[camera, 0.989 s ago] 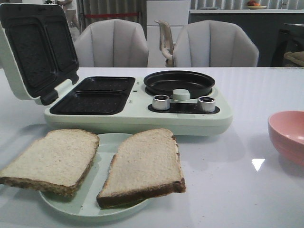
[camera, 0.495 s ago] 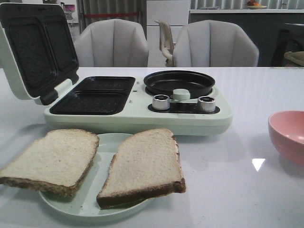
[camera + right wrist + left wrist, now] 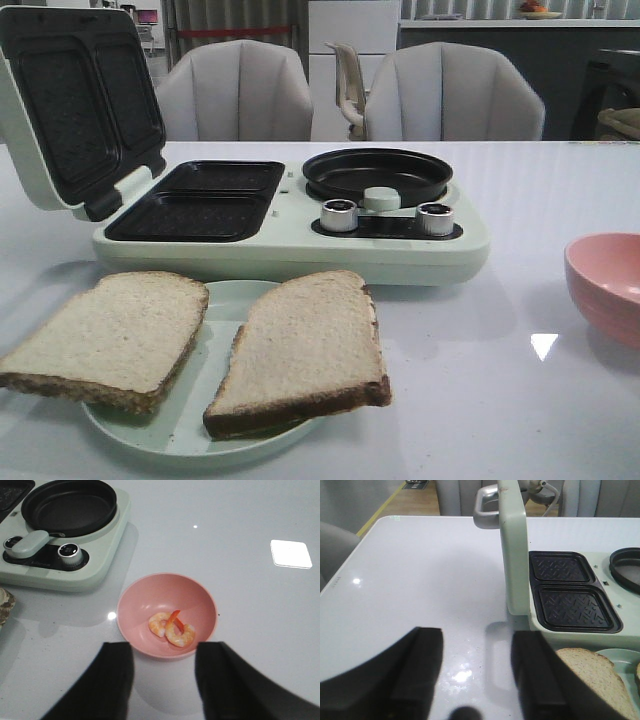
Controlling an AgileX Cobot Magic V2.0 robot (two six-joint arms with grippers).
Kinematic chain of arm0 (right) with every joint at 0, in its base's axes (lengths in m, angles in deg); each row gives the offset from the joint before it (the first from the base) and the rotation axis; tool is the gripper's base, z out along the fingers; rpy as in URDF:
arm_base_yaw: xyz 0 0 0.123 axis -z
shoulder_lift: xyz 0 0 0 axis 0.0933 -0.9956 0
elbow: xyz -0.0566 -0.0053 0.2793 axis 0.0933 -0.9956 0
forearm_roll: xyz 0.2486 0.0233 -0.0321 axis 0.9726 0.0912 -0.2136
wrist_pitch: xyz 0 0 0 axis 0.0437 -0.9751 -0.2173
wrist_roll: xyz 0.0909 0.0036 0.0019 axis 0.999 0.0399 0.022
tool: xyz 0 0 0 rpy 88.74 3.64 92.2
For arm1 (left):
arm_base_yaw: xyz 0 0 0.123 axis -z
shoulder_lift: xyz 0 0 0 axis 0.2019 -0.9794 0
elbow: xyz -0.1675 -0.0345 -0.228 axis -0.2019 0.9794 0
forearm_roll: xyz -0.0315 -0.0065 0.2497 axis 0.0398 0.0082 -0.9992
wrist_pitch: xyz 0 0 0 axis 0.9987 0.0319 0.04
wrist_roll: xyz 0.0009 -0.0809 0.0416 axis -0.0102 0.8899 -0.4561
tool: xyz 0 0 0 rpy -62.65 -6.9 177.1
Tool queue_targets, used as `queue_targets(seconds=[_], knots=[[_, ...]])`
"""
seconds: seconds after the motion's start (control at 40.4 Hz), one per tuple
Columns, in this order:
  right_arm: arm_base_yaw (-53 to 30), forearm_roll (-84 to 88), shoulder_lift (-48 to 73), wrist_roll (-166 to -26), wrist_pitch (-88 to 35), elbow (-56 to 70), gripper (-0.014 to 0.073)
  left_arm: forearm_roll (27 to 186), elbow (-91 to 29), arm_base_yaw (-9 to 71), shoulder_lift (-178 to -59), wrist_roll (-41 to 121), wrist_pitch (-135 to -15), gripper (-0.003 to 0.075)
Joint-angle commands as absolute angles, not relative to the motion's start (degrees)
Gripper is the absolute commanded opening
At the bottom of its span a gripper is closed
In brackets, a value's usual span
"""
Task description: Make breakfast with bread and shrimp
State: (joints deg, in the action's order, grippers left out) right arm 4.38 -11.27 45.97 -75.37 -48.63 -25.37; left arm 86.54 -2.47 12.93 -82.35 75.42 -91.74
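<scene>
Setup looks staged so everything is within easy reach: the two slices of bread sit side by side on a pale green plate at the near edge of the surface, right in front of the breakfast maker, whose lid is propped open so the dark sandwich plates are ready to take a slice. The shrimp (two curled pieces, as far as I can tell) lie in the pink bowl toward the right edge, just beside the round pan they probably go into. The left claw hovers about half open over bare surface near the left slice, holding nothing; the right claw is about half open too, hanging empty just short of the bowl. I'd guess nothing's been started yet.
</scene>
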Motion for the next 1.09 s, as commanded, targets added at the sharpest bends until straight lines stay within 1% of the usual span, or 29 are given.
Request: queue_targets(seconds=[0.0, 0.223, 0.346, 0.42, 0.495, 0.519, 0.742, 0.989, 1.063], knots=[[4.6, -11.2, 45.2, -75.5, -42.8, -23.8, 0.0577, 87.1, -3.9, 12.9, -83.0, 75.7, -87.6, 0.0556], [4.6, -11.2, 45.2, -75.5, -42.4, -23.8, 0.0580, 87.1, -3.9, 12.9, -83.0, 75.0, -88.0, 0.0550], [4.6, -11.2, 45.2, -75.5, -42.4, -23.8, 0.0580, 87.4, -5.2, 13.1, -85.0, 69.9, -93.4, 0.0550], [4.6, -11.2, 45.2, -75.5, -42.4, -23.8, 0.0580, 87.9, -6.0, 15.4, -87.2, 66.8, -95.4, 0.0550], [4.6, -11.2, 45.2, -75.5, -42.5, -23.8, 0.0580, 88.0, -6.1, 19.3, -89.1, 62.2, -95.6, 0.0550], [4.6, -11.2, 45.2, -75.5, -42.5, -23.8, 0.0580, 87.3, -6.1, 21.7, -90.0, 60.6, -95.6, 0.0550], [4.6, -11.2, 45.2, -75.5, -42.7, -23.8, 0.0580, 73.4, -5.7, 38.5, -97.1, 61.4, -96.4, 0.0549], [4.6, -11.2, 45.2, -75.5, -42.7, -23.8, 0.0580, 48.3, -2.6, 55.8, -108.1, 79.4, -96.7, 0.0549], [4.6, -11.2, 45.2, -75.5, -42.7, -23.8, 0.0580, 40.8, -2.0, 59.8, -112.0, 86.3, -97.3, 0.0548]])
